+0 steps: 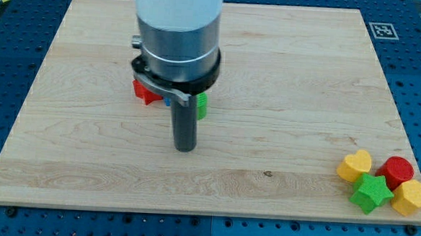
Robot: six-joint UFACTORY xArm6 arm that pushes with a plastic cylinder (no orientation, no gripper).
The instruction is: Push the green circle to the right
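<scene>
A green block [202, 107], mostly hidden behind the arm, sits near the board's middle left; its shape cannot be made out. A red block [143, 91] lies just left of it, and a sliver of blue [167, 100] shows between them. My tip [185, 148] rests on the board just below these blocks, slightly left of the green one and apart from it. The arm's body hides the rest of this cluster.
At the board's bottom right sits a cluster: a yellow heart [355, 165], a red round block [397, 171], a green star [371, 193] and a yellow hexagon [411, 197]. The wooden board [292, 79] ends just right of them. A marker tag [382, 29] is at the top right corner.
</scene>
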